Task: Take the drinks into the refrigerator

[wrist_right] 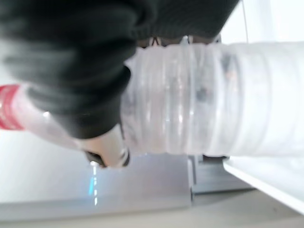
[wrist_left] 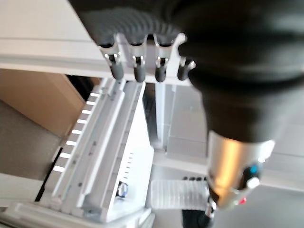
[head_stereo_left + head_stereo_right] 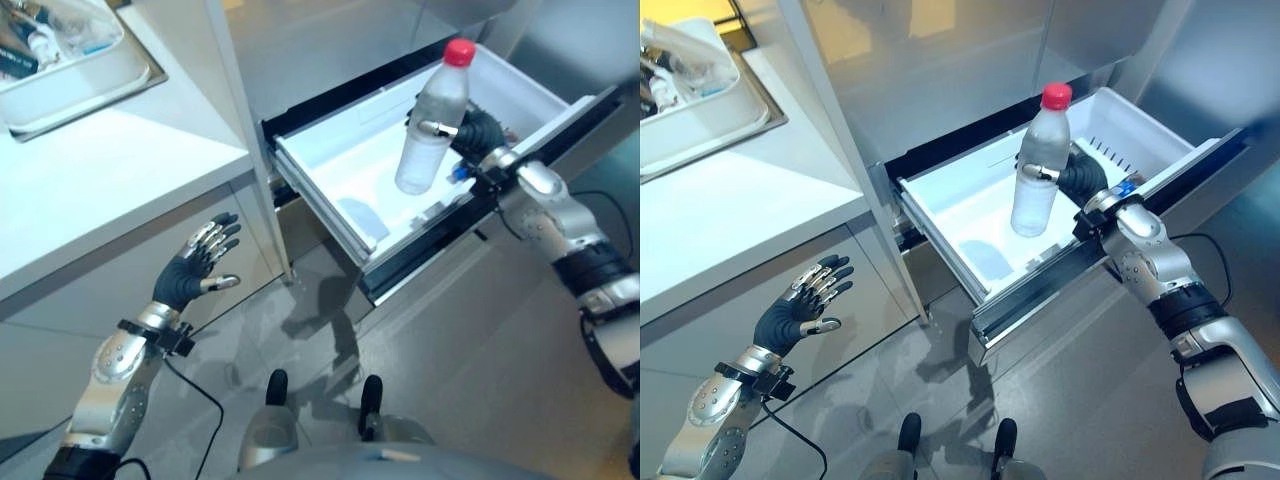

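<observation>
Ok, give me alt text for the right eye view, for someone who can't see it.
The right robot hand holds a clear bottle with a red cap upright over an open white drawer of the fridge. The left robot hand hangs open and empty below a white counter.

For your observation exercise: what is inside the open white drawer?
Above the drawer, the right hand holds a clear bottle with a red cap. The visible floor looks bare except for a small, partly blue item near the hand. The bottle and hand cover part of it, and the near wall hides the front strip.
</observation>
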